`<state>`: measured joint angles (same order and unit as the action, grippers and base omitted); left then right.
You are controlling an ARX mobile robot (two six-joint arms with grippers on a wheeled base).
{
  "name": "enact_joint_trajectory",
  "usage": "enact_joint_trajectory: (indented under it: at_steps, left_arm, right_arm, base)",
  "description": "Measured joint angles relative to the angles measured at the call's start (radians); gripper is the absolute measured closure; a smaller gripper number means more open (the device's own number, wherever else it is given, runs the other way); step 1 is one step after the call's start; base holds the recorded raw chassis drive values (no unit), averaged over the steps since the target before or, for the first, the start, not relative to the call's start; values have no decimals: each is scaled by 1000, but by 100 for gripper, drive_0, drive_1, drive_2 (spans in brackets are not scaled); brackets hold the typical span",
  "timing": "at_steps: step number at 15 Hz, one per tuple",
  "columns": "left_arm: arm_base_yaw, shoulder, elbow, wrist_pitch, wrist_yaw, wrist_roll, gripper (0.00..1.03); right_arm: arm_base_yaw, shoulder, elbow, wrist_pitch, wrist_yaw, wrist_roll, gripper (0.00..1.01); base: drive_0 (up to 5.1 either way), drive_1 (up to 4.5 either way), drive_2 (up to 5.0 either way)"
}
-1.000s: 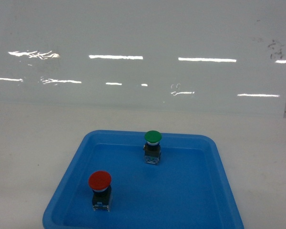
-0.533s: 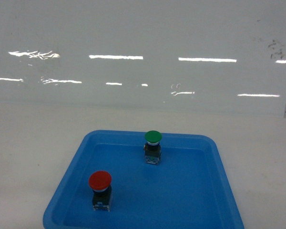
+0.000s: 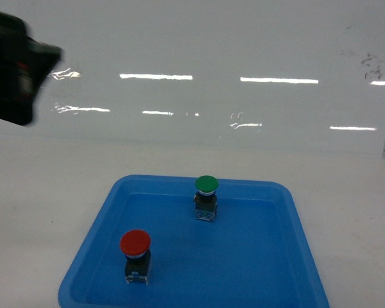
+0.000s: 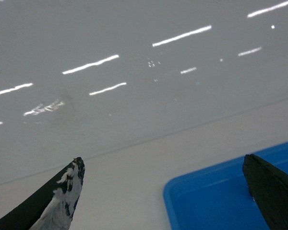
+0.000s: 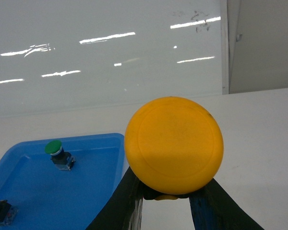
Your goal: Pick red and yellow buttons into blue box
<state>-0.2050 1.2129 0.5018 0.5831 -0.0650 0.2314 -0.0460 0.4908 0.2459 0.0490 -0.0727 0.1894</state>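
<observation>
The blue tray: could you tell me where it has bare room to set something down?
The blue tray is bare across its right half, from the green button to the right rim, and in the near middle beside the red button. Its left near corner is tighter, where the red button stands.

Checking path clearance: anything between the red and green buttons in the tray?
No. Head view shows only bare tray floor between red button and green button.

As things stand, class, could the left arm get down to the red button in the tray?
Probably yes. The left tool is open and holds nothing, and the red button stands upright in the tray with nothing over it; the green button is well apart. The arm is raised high, so it must descend first.
</observation>
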Motion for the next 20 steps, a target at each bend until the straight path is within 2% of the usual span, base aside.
enact_joint_trajectory:
  at_steps: [1, 2, 4, 8, 13, 15, 18, 20]
  left_arm:
    - [-150, 216, 56, -68, -107, -10, 5]
    - [-153, 236, 79, -132, -123, 10, 5]
    - [-153, 246, 108, -172, -130, 32, 5]
    - [-145, 294, 126, -206, -97, 57, 5]
    - [-146, 356, 150, -216, -51, 55, 5]
    - [-149, 356, 150, -243, -5, 14, 5]
    - [-147, 380, 146, -295, 96, -71, 5]
    - [-146, 416, 148, -319, 144, -108, 5]
  right_arm:
    - [0, 0, 0, 0, 0, 0, 81]
    - [0, 0, 0, 0, 0, 0, 81]
    - [0, 0, 0, 0, 0, 0, 81]
    - [0, 0, 0, 0, 0, 0, 81]
    - [0, 0, 0, 0, 0, 0, 81]
    - [0, 0, 0, 0, 0, 0, 81]
    - [0, 0, 0, 0, 1, 0, 81]
    - [0, 0, 0, 0, 1, 0, 81]
  base:
    - [0, 0, 0]
    - [0, 0, 0]
    - [0, 0, 0]
    - [0, 0, 0]
    - [0, 0, 0]
    - [0, 0, 0]
    - [0, 0, 0]
    - [0, 0, 0]
